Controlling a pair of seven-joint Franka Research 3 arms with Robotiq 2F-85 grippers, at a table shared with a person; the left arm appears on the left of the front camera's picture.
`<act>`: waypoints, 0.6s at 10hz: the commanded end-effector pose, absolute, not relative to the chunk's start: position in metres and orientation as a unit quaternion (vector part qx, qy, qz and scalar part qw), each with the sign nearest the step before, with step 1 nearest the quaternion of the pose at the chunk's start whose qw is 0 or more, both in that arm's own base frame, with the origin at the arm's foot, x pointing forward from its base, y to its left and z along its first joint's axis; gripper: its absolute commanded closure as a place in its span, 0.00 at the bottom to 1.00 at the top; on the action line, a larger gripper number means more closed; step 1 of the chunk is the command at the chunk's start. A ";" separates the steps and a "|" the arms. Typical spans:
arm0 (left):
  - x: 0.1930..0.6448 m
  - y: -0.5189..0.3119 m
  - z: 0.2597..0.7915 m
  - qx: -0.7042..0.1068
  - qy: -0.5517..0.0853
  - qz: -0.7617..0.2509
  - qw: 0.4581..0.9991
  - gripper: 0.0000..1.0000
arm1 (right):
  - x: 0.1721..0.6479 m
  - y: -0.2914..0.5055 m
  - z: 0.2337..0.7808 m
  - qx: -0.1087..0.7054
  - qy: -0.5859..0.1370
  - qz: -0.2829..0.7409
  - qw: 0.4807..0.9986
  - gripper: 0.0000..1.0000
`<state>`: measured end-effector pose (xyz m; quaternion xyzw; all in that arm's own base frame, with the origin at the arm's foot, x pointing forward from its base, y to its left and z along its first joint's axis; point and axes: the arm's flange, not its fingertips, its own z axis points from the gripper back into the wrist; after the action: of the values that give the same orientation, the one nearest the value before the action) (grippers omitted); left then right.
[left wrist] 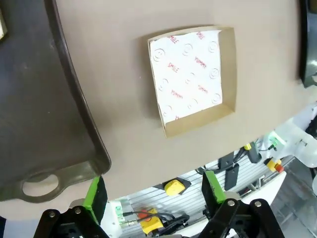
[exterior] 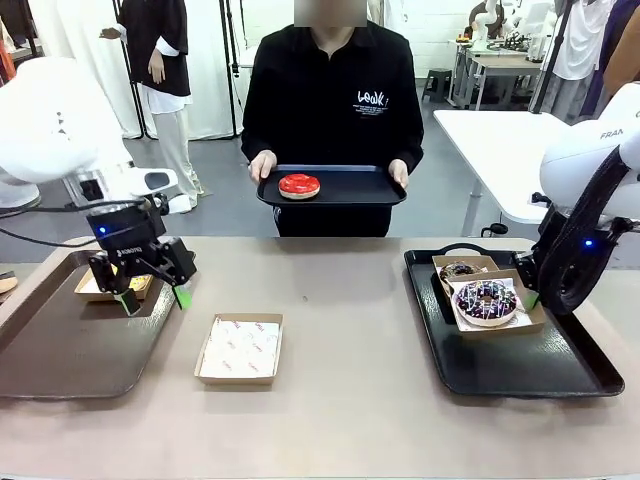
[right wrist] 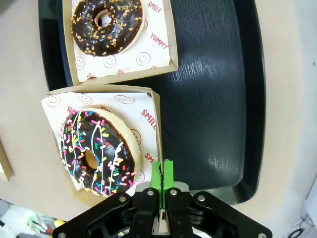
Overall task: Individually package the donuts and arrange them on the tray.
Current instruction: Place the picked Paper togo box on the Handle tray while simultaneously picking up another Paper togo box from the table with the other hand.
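Fingers [left wrist: 95,196] of the left gripper [left wrist: 154,191]: black with green pads, spread wide apart, holding nothing. Beyond their tips lay an empty box [left wrist: 193,79], a shallow square of brown card lined with white paper printed in red. Beside one finger ran the rounded rim and loop handle of a matte grey-brown tray [left wrist: 49,183]. Behind this gripper stood another card box [exterior: 90,290] showing something yellow, mostly hidden. Fingers of the right gripper [right wrist: 162,168]: pads pressed together on the near wall of the sprinkled donut's box [right wrist: 157,134]. Just beside those fingers sat the sprinkled donut [right wrist: 96,153], a dark-glazed ring with white drizzle and coloured strands on a pale base. Farther along from the fingertips was the chocolate donut [right wrist: 104,25], a glossy dark ring flecked with orange crumbs, in its own lined box. Only the chocolate donut's box rested on a black tray [right wrist: 208,99] with a pebbled, shiny floor. Well apart from both pairs of fingers was the red donut [exterior: 299,185], a glossy ring on a black held tray [exterior: 350,188] gripped at each end by the person's hands [exterior: 262,165].
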<state>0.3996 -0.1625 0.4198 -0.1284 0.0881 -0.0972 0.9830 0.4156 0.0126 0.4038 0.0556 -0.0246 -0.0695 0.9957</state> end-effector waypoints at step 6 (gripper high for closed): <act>0.413 -0.206 0.378 -0.048 -0.013 -0.056 0.997 0.00 | 0.411 0.012 0.403 0.056 -0.027 -0.072 0.995 0.99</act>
<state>0.4053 -0.1959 0.3832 -0.0666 0.0033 -0.0764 0.9948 0.4153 0.0124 0.4037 0.0555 -0.0247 -0.0698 0.9957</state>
